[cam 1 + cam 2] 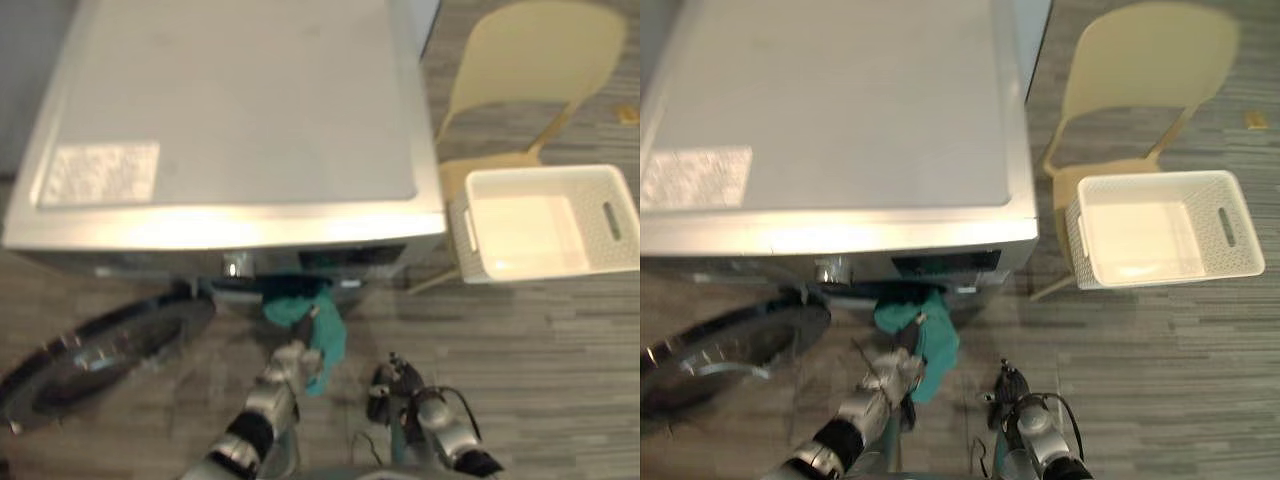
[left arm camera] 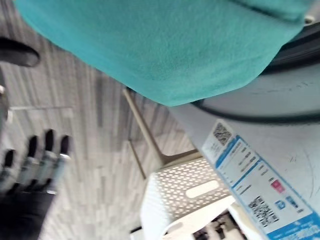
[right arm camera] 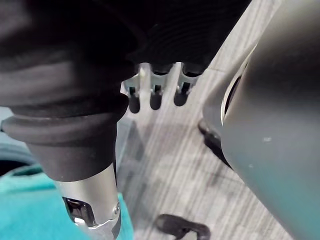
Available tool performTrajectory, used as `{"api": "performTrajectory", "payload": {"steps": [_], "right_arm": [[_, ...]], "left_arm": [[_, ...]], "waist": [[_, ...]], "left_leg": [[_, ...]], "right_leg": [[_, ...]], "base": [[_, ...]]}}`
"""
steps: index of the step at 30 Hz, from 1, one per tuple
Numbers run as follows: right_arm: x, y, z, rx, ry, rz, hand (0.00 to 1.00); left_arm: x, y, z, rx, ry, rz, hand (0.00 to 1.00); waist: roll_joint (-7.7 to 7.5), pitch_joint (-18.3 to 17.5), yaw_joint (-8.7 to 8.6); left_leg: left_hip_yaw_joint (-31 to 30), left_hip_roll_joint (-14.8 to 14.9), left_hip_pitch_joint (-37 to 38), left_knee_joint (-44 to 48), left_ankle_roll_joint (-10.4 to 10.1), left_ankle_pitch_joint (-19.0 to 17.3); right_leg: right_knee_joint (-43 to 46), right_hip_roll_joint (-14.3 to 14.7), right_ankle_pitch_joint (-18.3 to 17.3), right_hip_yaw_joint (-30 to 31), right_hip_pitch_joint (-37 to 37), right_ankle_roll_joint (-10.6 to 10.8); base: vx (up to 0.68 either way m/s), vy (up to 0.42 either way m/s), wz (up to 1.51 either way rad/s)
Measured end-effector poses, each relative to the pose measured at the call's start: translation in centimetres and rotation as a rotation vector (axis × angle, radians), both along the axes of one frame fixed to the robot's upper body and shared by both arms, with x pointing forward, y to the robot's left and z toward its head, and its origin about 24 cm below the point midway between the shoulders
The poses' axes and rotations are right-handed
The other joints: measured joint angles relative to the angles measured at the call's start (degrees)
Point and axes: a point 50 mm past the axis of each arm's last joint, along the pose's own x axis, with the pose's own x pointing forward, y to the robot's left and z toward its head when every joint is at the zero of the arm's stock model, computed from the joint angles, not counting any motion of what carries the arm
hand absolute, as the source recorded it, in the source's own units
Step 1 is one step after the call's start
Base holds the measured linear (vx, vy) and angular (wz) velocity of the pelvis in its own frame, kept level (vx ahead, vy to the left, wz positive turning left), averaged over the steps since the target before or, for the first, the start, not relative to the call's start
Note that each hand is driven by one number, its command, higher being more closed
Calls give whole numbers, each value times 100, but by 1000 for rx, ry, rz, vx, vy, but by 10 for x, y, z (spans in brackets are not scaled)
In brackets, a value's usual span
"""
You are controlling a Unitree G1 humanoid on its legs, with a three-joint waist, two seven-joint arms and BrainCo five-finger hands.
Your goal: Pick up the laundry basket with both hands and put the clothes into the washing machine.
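So far: your laundry basket (image 1: 530, 235) sits empty on the yellow chair (image 1: 530, 60) beside the washing machine (image 1: 230, 100), so the carrying and emptying look done.
Clothes: a teal garment (image 1: 332, 340) hangs out of the drum mouth over the lip, only partly inside; the door (image 1: 110, 345) stands swung wide.
Left hand (image 2: 37, 165): fingers closed, gripping the hanging garment.
Right hand (image 3: 156, 97): relaxed and empty, low beside the left arm.
Left to do: push that garment fully into the drum.
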Motion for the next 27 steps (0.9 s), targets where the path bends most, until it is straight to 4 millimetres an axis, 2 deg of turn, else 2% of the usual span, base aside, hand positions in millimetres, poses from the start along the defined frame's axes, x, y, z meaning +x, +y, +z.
{"api": "performTrajectory", "payload": {"steps": [1,2,3,4,5,6,7,10,11,13,14,16,17,19,20,21,22,23,24,27], "right_arm": [[5,3,4,30,-23,-17,0],[14,4,13,58,-75,-40,0],[19,5,18,73,-101,-46,0],[28,8,27,116,-146,-65,0],[33,11,36,161,-191,-80,0],[35,13,40,186,-213,-88,0],[35,17,49,233,-255,-96,0],[28,23,70,439,-354,-180,0],[26,23,73,486,-365,-200,0],[22,21,83,620,-415,-260,0],[20,20,86,651,-427,-273,0],[14,12,96,740,-493,-331,0],[13,11,99,761,-508,-343,0],[10,6,108,845,-565,-392,0],[9,5,110,868,-581,-408,0],[8,3,114,911,-611,-435,0],[8,2,115,923,-622,-447,0],[5,0,118,942,-639,-462,0],[4,0,119,946,-645,-467,0],[-1,5,120,975,-647,-459,0]], "left_arm": [[14,-4,15,-12,-51,-3,100],[26,-9,29,-26,-102,4,100],[32,-9,36,-32,-125,10,100],[41,-9,48,-52,-163,34,100],[48,-6,59,-85,-194,78,100],[52,-4,65,-99,-217,101,100],[58,1,78,-133,-260,145,100],[66,11,105,-216,-358,216,100],[68,14,110,-224,-375,232,100],[77,32,126,-242,-428,293,100],[79,36,130,-259,-438,313,100],[90,59,154,-313,-503,416,100],[92,65,160,-326,-520,436,100],[103,87,197,-356,-622,488,100],[105,91,208,-367,-651,494,100],[109,96,231,-380,-713,494,100],[110,99,243,-385,-748,496,100],[112,100,274,-406,-827,492,100],[113,98,288,-419,-860,485,100],[106,97,358,-461,-1047,456,100]], "waist": [[-122,138,-18],[-174,311,-42],[-185,394,-75],[-167,515,-147],[-83,587,-148],[-53,634,-145],[-52,676,-143],[-55,681,-149],[-55,681,-152],[-57,682,-164],[-58,681,-161],[-60,680,-175],[-62,679,-183],[-73,679,-221],[-75,678,-239],[-77,677,-276],[-86,672,-297],[-120,663,-317],[-143,670,-326],[-301,625,-400]], "left_leg": [[-107,-78,-286,155,4,14],[-209,-123,-600,480,9,6],[-226,-150,-754,669,31,-11],[-224,-129,-1099,1087,75,-76],[-202,13,-1486,1587,116,-243],[-195,103,-1653,1842,143,-366],[-190,254,-2027,2349,177,-617],[-239,461,-2943,3290,265,-993],[-235,487,-3110,3417,263,-1020],[-234,704,-3666,3870,305,-1077],[-245,754,-3798,3969,297,-1096],[-269,948,-4284,4323,303,-1140],[-269,998,-4385,4404,305,-1150],[-322,1150,-4810,4735,350,-1181],[-355,1159,-4913,4819,360,-1199],[-397,1172,-5104,4950,381,-1225],[-407,1182,-5187,5004,395,-1233],[-413,1237,-5351,5103,434,-1252],[-401,1239,-5390,5128,456,-1252],[-356,1393,-5582,5235,505,-1312]], "right_leg": [[431,-182,-240,-94,-294,-56],[894,-357,-429,-138,-556,-85],[1111,-439,-510,-157,-671,-86],[1513,-565,-626,-155,-950,-107],[1865,-570,-713,-146,-1222,-123],[2034,-556,-780,-134,-1343,-150],[2403,-550,-1005,-84,-1635,-172],[3244,-628,-1312,82,-2499,-198],[3374,-654,-1358,117,-2670,-182],[3764,-643,-1443,170,-3185,-232],[3847,-640,-1461,168,-3294,-240],[4150,-635,-1514,174,-3713,-283],[4211,-633,-1525,175,-3801,-296],[4492,-627,-1562,191,-4163,-345],[4557,-626,-1564,196,-4246,-352],[4665,-630,-1568,203,-4398,-369],[4702,-629,-1567,211,-4469,-372],[4767,-628,-1558,240,-4638,-382],[4786,-628,-1550,266,-4689,-390],[4758,-504,-1469,333,-4929,-429]], "base": [[-161,-146,76],[-156,-130,72],[-161,-82,56],[-183,-39,31],[-183,-17,13],[-248,-3,-14],[-170,11,-20],[-254,-11,-17],[-190,-37,-10],[-159,-50,-12],[-122,-44,-12],[-86,-49,-10],[-52,-45,-11],[-28,-29,-13],[-13,-7,-9],[-1,6,-4],[6,22,-10],[10,21,-11],[11,23,-16],[7,15,-31]]}}
